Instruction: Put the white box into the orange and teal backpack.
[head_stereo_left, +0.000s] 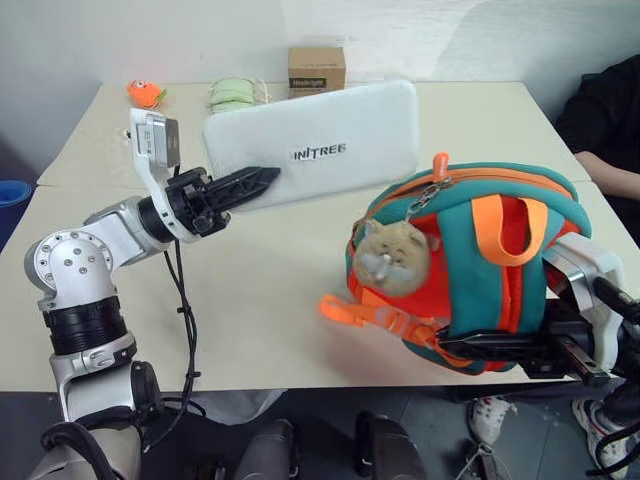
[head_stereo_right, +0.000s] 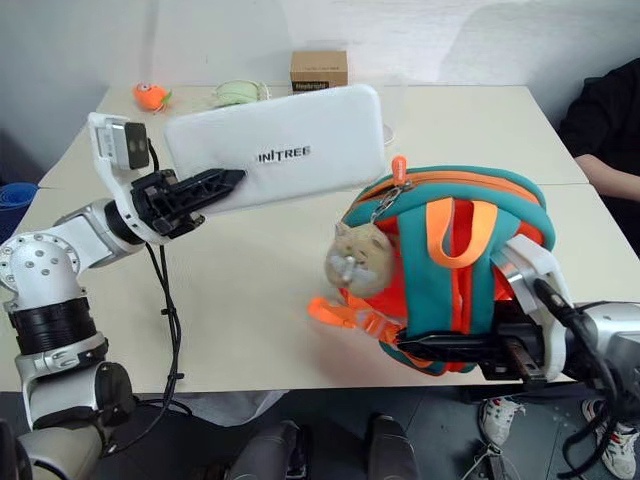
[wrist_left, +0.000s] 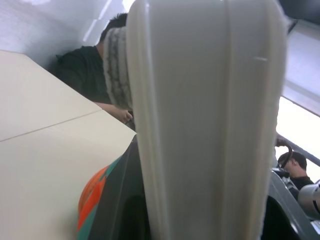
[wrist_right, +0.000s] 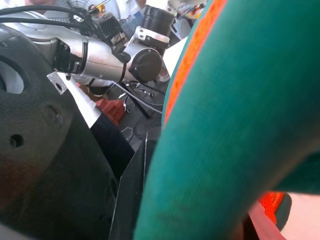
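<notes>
A pale counter (head_stereo_left: 250, 300) stands by a white wall. A person in black clothes (head_stereo_left: 610, 110) sits at its far right side.

The left pincer (head_stereo_left: 262, 182) holds the white box (head_stereo_left: 320, 140) by its left end. Its black fingers are pinching the box's edge. The box is lifted up off the counter and tips a little, with its dark letters facing the camera. It hangs just to the left of the orange and teal backpack (head_stereo_left: 480, 270) and higher than it. The box's far corner is near the top of the backpack, but I cannot tell if they touch.

The backpack sits at the near right edge of the counter. A tan plush animal (head_stereo_left: 392, 258) hangs on its front. Bright orange straps (head_stereo_left: 375, 315) stick out at the bottom left.

The right pincer (head_stereo_right: 440, 347) reaches in from the right, low down at the bottom of the backpack. Its black fingers are pressed together on the backpack's lower edge. In the right wrist view, teal fabric sits right up against the fingers.

At the back of the counter are a brown cardboard box (head_stereo_left: 316, 70), a light green coil of cord (head_stereo_left: 236, 94) and a small orange toy (head_stereo_left: 145, 94).
</notes>
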